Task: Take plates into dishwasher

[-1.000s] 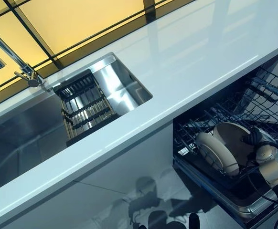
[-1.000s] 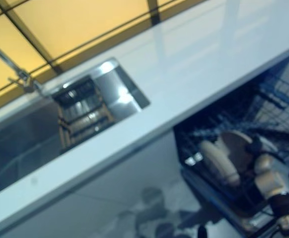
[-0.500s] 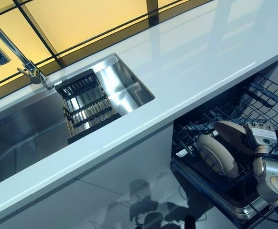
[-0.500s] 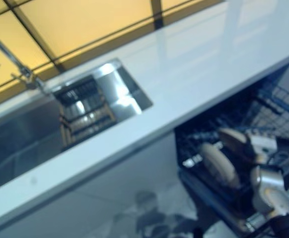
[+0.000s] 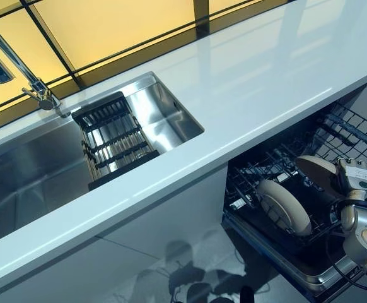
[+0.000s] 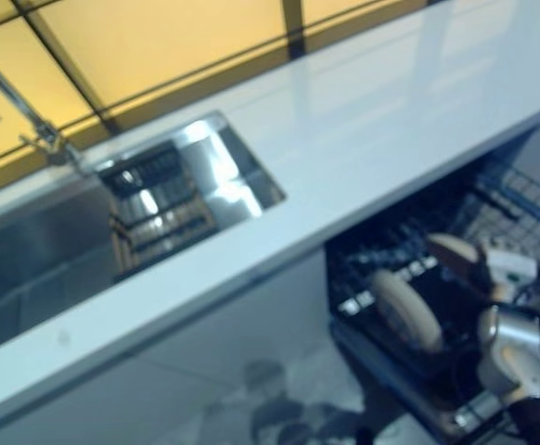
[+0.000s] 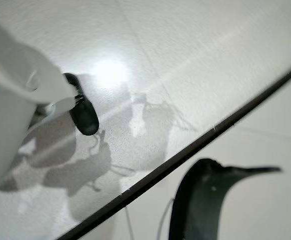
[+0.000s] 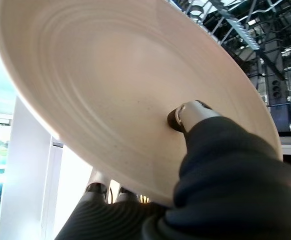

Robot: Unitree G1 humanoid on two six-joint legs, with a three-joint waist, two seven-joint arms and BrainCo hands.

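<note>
Two plates are showing in the pulled-out dishwasher rack (image 5: 278, 183): one cream plate (image 8: 120, 95) is being held by the right hand (image 5: 354, 180), which is pinching it with the thumb pressing on one face and the fingers (image 8: 108, 192) curling under the rim on the other side, and a second plate (image 5: 284, 207) is standing on edge in the rack, just to the left of the hand and apart from the held one. In the head views the held plate (image 5: 319, 172) is tilting above the rack wires, directly against the hand and slightly farther from the robot than the standing plate. Compared with a second ago, the hand and its plate are sitting higher and farther back in the rack, so the gap to the standing plate is now wider; the standing plate is keeping its slot. Beyond the rack, above the hand, one white countertop (image 5: 246, 82) is running across the scene. Far to the left of the hand, one steel sink (image 5: 164, 117) is set into that countertop, holding one dark wire basket (image 5: 111, 139), with one tap (image 5: 38, 95) behind it. The left hand is not showing in any view; its wrist camera is looking at the pale floor (image 7: 185, 60).
</note>
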